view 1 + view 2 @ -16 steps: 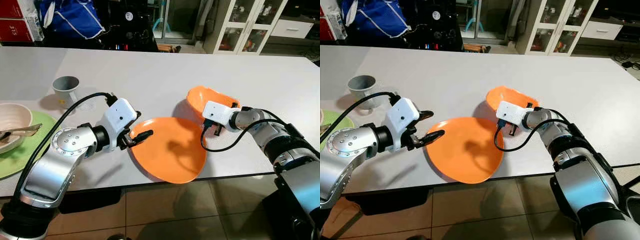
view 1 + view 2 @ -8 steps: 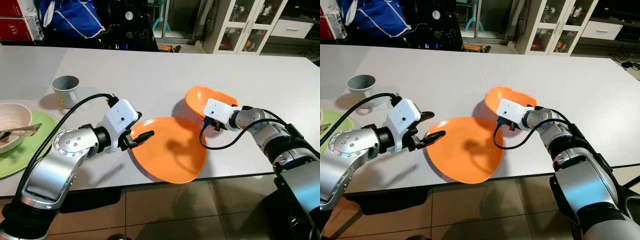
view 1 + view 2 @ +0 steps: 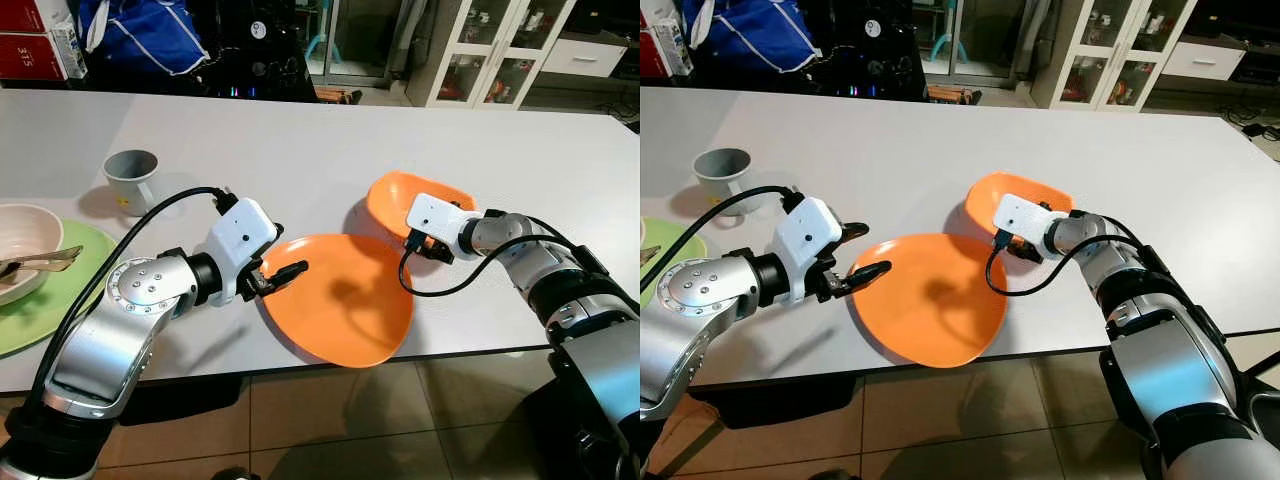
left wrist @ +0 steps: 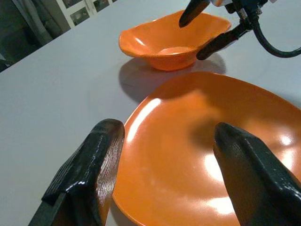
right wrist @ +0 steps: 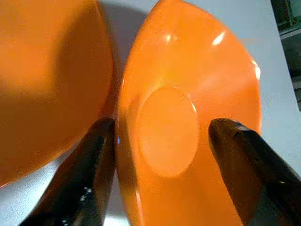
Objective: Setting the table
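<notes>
One orange bowl (image 3: 400,200) straddled by spread right gripper (image 5: 157,176); left gripper (image 4: 167,155) wide at one orange plate (image 3: 340,300).

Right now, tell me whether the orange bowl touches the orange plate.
Apart. The left wrist view shows bare table and shadow between the orange bowl and the orange plate.

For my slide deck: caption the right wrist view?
Open right gripper straddling the orange bowl's rim beside the orange plate.
</notes>
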